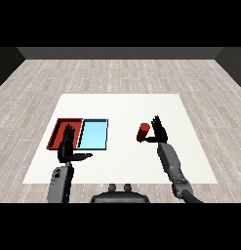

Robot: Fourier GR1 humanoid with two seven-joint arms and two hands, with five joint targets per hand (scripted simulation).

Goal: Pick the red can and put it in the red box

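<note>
closest to me, the left forearm [60, 183] rises from the lower left corner, and the right forearm [171, 163] comes in from the lower right, slanting up and inward. a little farther on, the left hand [68, 149] stands with its fingers straight and pointing away, the thumb stuck out sideways to the right; it holds nothing, and its fingertips overlap the near edge of the red tray [57, 128]. over on the right side, the right hand [158, 130] is raised with its fingers spread and upright, palm turned toward the red can [143, 132]. the can sits just left of that hand, tilted a bit, its top end facing up; the thumb reaches under or against its lower end, but the fingers are not wrapped round it, so the hand looks open beside it. whether the can rests on the table [122, 161] i cannot tell. the can is well apart from the trays. the blue tray [93, 135] lies touching the red one on its right side, both on the left half of the white table.
</note>
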